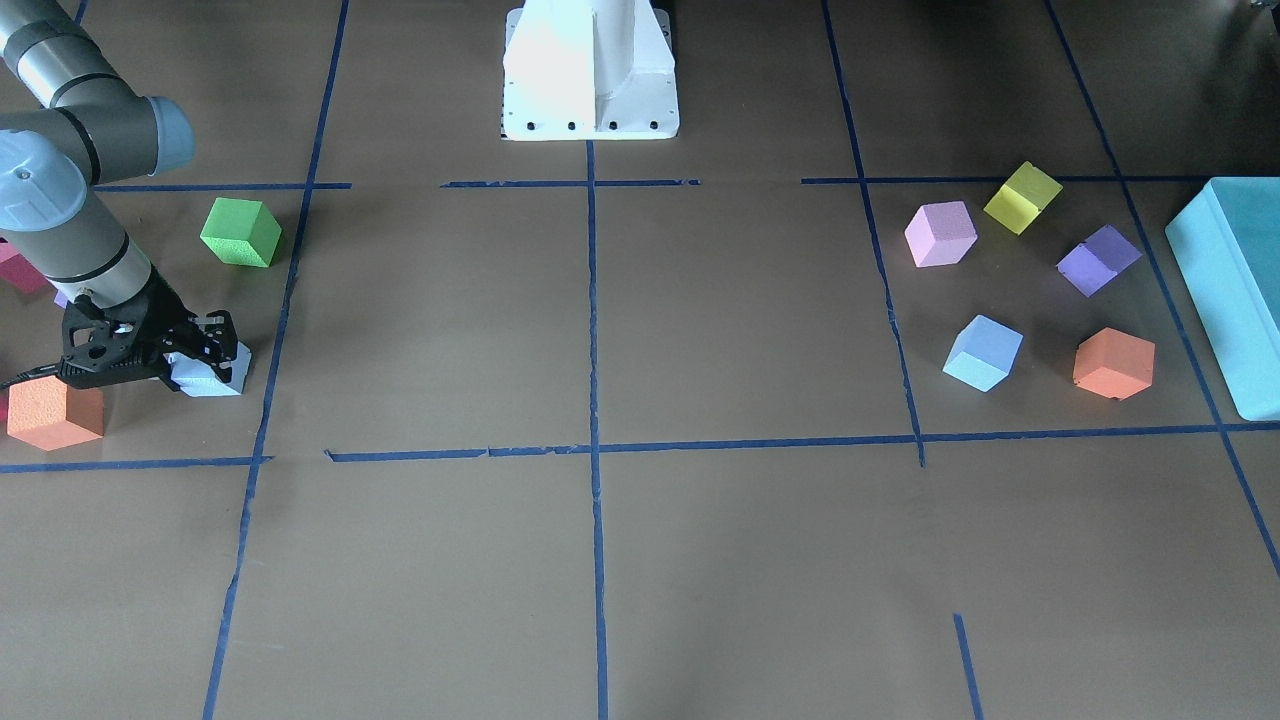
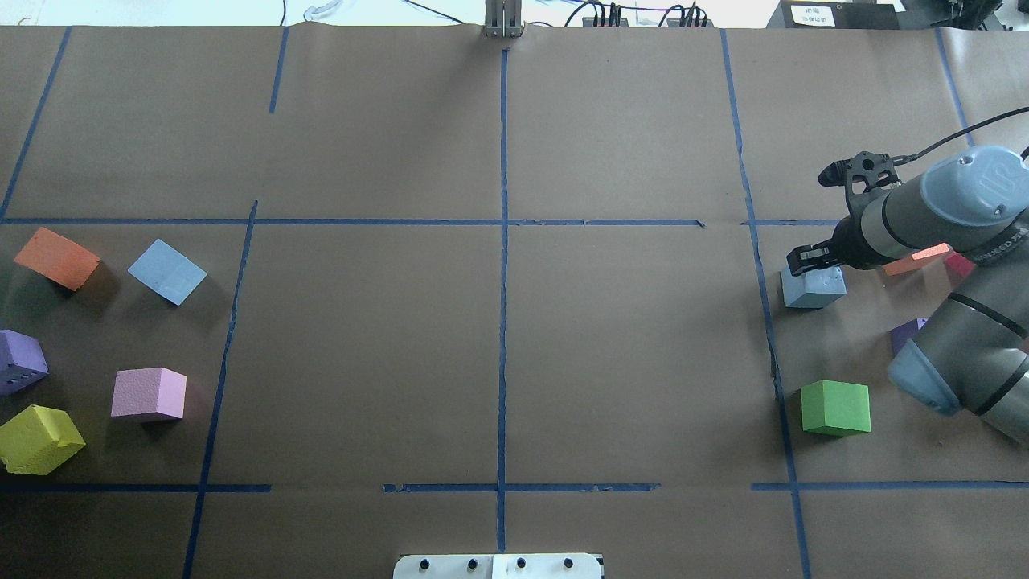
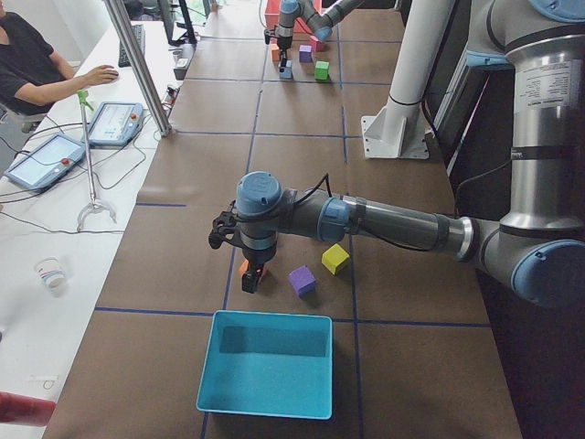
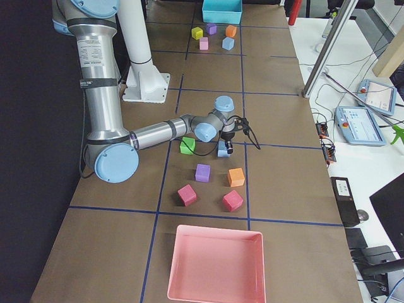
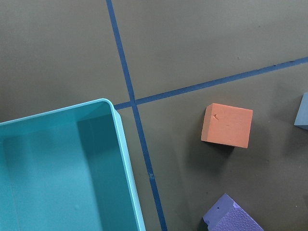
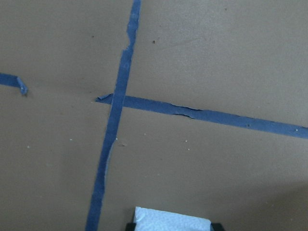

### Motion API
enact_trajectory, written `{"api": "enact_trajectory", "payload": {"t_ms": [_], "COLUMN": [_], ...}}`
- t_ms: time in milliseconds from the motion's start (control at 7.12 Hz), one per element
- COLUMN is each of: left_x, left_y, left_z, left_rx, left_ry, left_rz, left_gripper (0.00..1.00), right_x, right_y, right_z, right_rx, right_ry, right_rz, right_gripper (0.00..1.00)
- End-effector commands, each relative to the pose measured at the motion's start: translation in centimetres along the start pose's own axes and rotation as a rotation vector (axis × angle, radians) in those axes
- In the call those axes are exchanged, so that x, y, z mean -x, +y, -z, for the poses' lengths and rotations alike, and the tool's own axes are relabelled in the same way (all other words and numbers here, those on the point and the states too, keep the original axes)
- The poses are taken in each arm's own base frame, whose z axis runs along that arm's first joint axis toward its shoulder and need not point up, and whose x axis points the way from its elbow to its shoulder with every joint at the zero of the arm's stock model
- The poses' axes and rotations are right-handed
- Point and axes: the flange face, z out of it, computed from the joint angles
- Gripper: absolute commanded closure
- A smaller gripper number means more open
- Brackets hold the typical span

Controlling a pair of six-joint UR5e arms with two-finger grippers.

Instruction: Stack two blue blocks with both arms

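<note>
One pale blue block (image 1: pixel 205 385) rests on the table at my right side; it also shows in the overhead view (image 2: pixel 813 289). My right gripper (image 1: pixel 210 372) is down on it, a finger against each side, as the right wrist view (image 6: pixel 171 220) shows. The second blue block (image 1: pixel 983 352) lies free on my left side, next to an orange cube (image 1: pixel 1113 362). It also shows in the overhead view (image 2: pixel 167 271). My left gripper (image 3: pixel 249 276) shows only in the exterior left view, hanging over that group of cubes. I cannot tell if it is open.
A green cube (image 1: pixel 241 232) and an orange cube (image 1: pixel 55 412) lie close to my right gripper. Pink (image 1: pixel 940 234), yellow (image 1: pixel 1022 197) and purple (image 1: pixel 1098 260) cubes and a teal box (image 1: pixel 1225 290) are on my left side. A pink tray (image 4: pixel 218 265) stands at the right end.
</note>
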Motion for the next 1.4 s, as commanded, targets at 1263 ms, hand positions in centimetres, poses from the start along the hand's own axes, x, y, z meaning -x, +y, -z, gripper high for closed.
{"api": "enact_trajectory", "payload": {"t_ms": [1263], "left_x": [-0.9], "left_y": [1.1], "left_z": [0.7], "left_rx": [-0.012], "left_ry": [0.015], "left_rz": [-0.016], "left_gripper": [0.0], "right_x": [40.6], "right_y": [-8.0], "right_z": [0.1], "right_rx": [-0.014], "right_ry": [-0.081], "right_rz": [-0.133], "right_gripper": [0.99]}}
